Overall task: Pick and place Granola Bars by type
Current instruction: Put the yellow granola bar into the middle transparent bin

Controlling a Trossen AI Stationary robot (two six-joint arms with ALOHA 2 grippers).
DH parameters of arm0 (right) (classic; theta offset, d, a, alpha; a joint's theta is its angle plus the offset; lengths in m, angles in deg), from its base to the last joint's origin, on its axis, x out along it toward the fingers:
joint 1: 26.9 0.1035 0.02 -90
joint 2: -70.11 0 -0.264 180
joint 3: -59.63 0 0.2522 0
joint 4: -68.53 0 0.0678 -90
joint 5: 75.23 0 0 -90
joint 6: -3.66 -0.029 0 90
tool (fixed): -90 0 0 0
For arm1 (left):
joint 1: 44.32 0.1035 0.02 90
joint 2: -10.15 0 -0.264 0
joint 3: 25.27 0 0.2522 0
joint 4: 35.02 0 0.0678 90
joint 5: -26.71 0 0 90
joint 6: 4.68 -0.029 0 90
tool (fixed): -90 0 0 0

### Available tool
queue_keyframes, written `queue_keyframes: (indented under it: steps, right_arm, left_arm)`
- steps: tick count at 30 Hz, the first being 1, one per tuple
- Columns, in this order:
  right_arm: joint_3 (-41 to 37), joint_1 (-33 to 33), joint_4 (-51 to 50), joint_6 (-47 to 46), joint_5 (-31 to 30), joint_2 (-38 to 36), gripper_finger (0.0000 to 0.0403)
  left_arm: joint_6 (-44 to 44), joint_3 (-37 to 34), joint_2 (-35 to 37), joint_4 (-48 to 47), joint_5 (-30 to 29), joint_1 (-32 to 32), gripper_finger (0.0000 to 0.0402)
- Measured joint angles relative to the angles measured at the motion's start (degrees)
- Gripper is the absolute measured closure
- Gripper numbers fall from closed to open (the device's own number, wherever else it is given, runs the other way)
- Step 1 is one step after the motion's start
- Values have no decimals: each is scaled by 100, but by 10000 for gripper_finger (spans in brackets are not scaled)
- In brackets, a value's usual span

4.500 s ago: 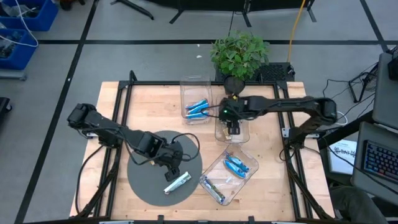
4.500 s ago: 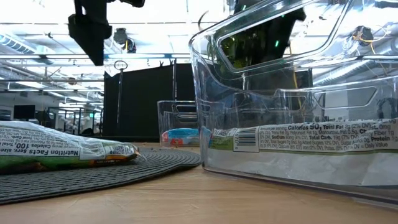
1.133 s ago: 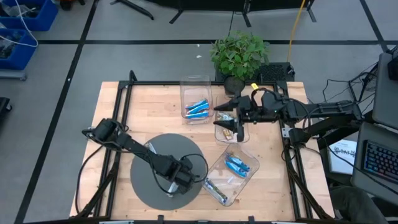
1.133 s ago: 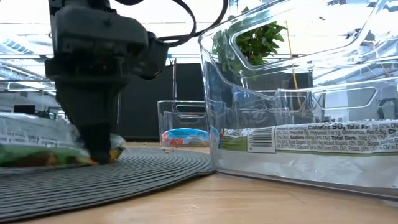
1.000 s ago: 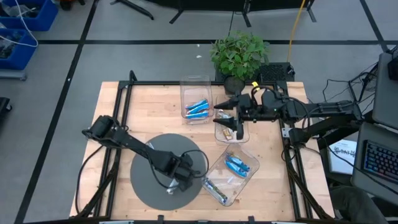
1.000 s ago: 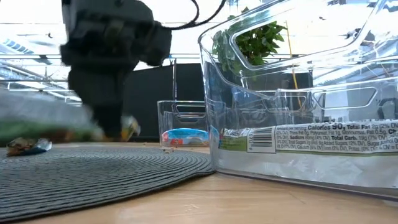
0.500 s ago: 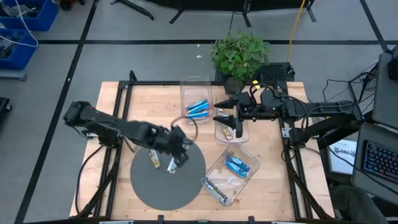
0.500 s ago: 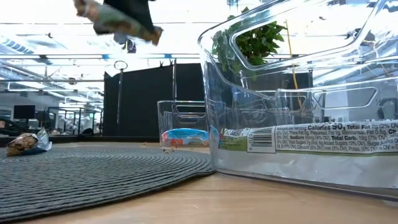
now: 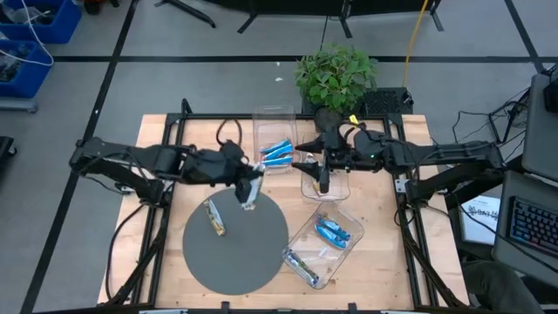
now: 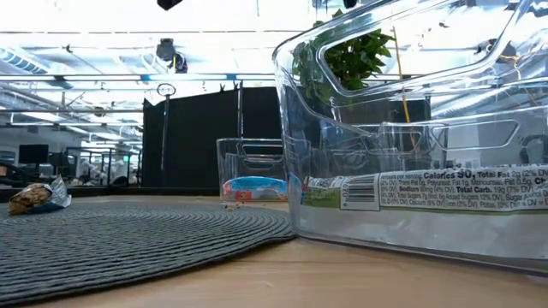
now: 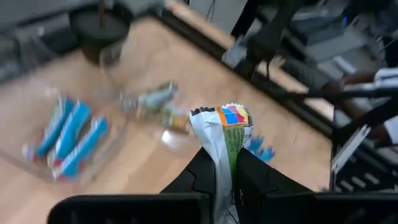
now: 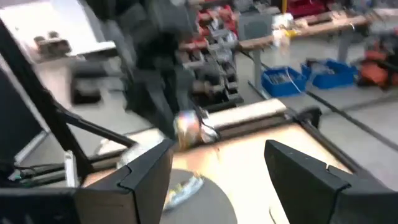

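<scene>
- Since a moment ago, our left gripper [image 9: 248, 190] has lifted the silvery-white foil granola bar [image 11: 225, 138] off the round grey mat [image 9: 235, 262] and stays clamped on it.
- A tan bar [image 9: 214, 217] lies on that mat.
- Our right gripper [image 12: 217, 180] gapes empty over the middle bin.

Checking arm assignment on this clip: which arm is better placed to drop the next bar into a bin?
Left. The left gripper is shut on a silvery bar above the mat's far edge, close to the bins. The right gripper is open and empty over the middle bin.

Bright blue bars [image 9: 276, 152] in a clear bin [image 9: 273, 120]; grey ribbed mat [image 9: 236, 262]; green plant [image 9: 336, 75].
</scene>
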Motion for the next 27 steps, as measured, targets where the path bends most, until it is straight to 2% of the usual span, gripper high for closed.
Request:
queue_keyframes:
  steps: [5, 9, 17, 23, 27]
  right_arm:
    - [0, 37, 91, -242, -204, 157, 156]
    - [-3, 96, 310, -236, -417, 335, 156]
    - [-3, 193, 763, -384, -704, 435, 156]
    - [76, 254, 981, -466, -806, 458, 156]
    - [304, 369, 989, -193, -1034, 536, 156]
  left_arm:
    - [-820, 7, 35, 812, -278, 112, 368]
    - [-1830, 7, 36, 1587, -337, 107, 369]
    - [-3658, 7, 34, 2551, -752, 126, 371]
    - [-4085, 7, 34, 3121, -716, 236, 371]
    - [-4104, 7, 34, 3367, -579, 364, 372]
